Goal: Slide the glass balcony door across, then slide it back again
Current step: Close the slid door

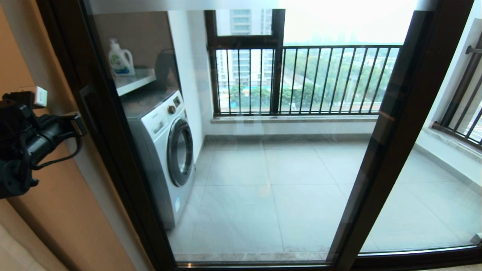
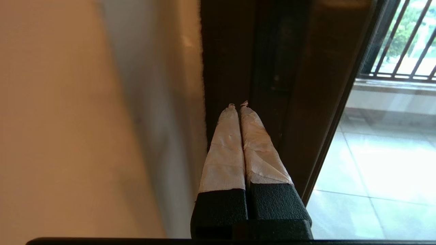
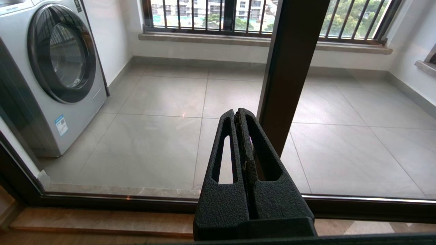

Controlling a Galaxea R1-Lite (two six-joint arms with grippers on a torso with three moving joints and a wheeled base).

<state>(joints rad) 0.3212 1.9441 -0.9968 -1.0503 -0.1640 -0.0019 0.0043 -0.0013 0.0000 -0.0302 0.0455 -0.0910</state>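
The glass balcony door (image 1: 263, 169) fills the head view, a clear panel in a dark brown frame. Its left upright (image 1: 109, 150) stands against the beige wall and its right upright (image 1: 388, 131) slants down the right side. My left arm (image 1: 26, 146) is raised at the left, level with the slim dark handle (image 1: 85, 107). In the left wrist view the left gripper (image 2: 238, 105) is shut with nothing in it, its taped fingers (image 2: 224, 149) tip-first at the dark frame (image 2: 231, 61). The right gripper (image 3: 235, 114) is shut and empty, held low before the glass beside the right upright (image 3: 289, 68).
Behind the glass stand a washing machine (image 1: 165, 150), a detergent bottle (image 1: 120, 60) on a shelf, a grey tiled floor (image 1: 286, 180) and a black-railed window (image 1: 301, 79). The beige wall (image 1: 56, 210) is close on the left. The door's bottom track (image 3: 102, 200) runs along the floor.
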